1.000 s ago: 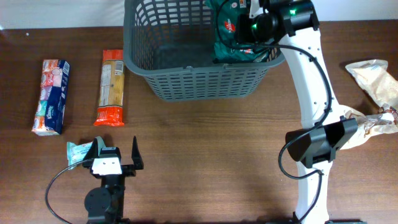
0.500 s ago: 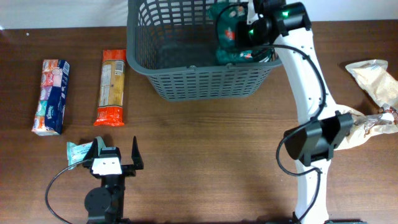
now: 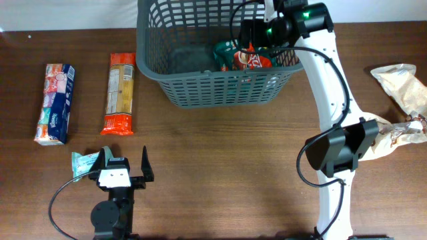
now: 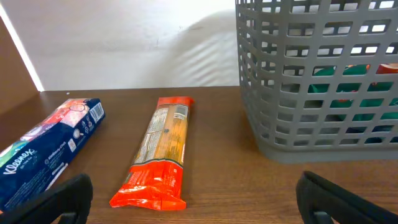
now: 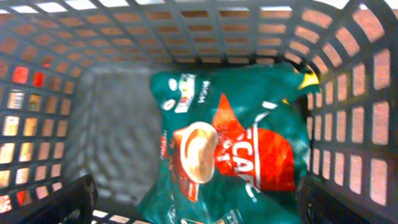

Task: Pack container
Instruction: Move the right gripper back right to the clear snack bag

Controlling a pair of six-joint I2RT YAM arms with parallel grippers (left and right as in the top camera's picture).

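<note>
Seen from overhead, the right claw (image 3: pixel 250 33) hangs over the right-hand part of the container (image 3: pixel 220 92), which stands at the far edge of the table (image 3: pixel 227 167). The dark wrist hides most of its fingers here. Just beneath the claw, on the container's floor, lies a green and red packet (image 3: pixel 240 59). The left claw (image 3: pixel 125 161) sits at the near edge, well apart from the container, with its jaws spread and nothing between them. A small teal packet (image 3: pixel 81 162) lies just beside its left finger. Ahead of this claw is an orange packet (image 3: pixel 120 93), and further left a tissue pack (image 3: pixel 55 103). A crumpled paper bag (image 3: pixel 403 83) lies well to the right of the right arm.

In the left wrist view, the left claw's fingers (image 4: pixel 68 199) fill the bottom corners, wide apart over bare table. Ahead and to the right rises the container's lattice wall (image 4: pixel 298 124), with green showing through the slots. The orange packet (image 4: pixel 158 155) lies lengthwise ahead, slightly left, and the tissue pack (image 4: pixel 43 149) lies further left (its brand lettering is readable).

The right wrist view looks down into the container (image 5: pixel 217 31). The right claw's fingers (image 5: pixel 68 199) are spread to the bottom corners and not closed on anything. The green and red packet (image 5: pixel 230 149) lies below and between them, towards the right wall.
</note>
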